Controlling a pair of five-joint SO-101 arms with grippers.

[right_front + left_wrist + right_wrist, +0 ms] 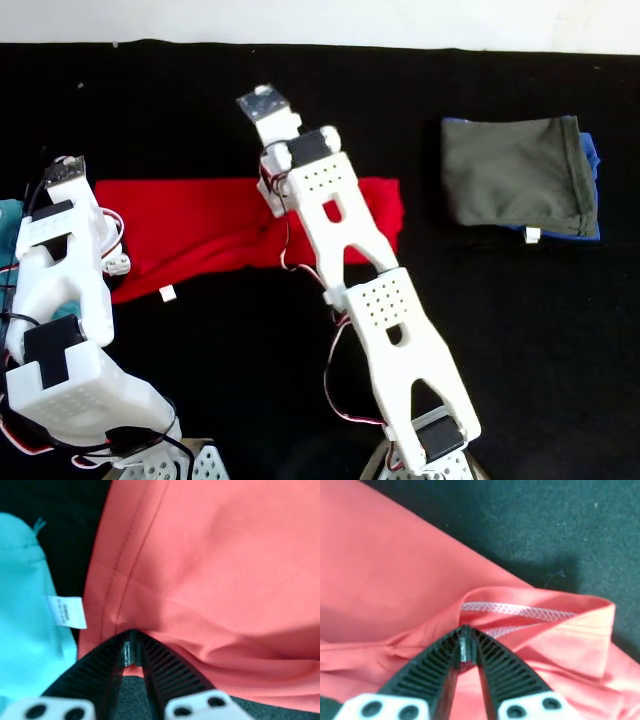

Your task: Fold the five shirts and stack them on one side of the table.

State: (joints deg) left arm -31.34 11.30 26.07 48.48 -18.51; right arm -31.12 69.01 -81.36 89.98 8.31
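You're on the red shirt [200, 225] now. It lies as a long band across the middle of the bench [250, 380], and both arms have hold of it. Your left pincer [131, 636] is clamped on the cloth at the band's left end, just beside the teal shirt [20, 610] and its white tag [67, 611]. Your right pincer [465, 635] is pinched tight on a raised fold by a stitched seam. Over on the right, a grey-green shirt [515, 170] sits folded on a blue shirt [592, 155], so that looks like the stacking side. Next, I'd say, you carry one end over the other to halve the band — lift both grips together, or the cloth may drag and skew. Hard to read: from above the right arm covers its own grip, the teal shirt is cut off at the edge, and whether more lies under that stack can't be told.
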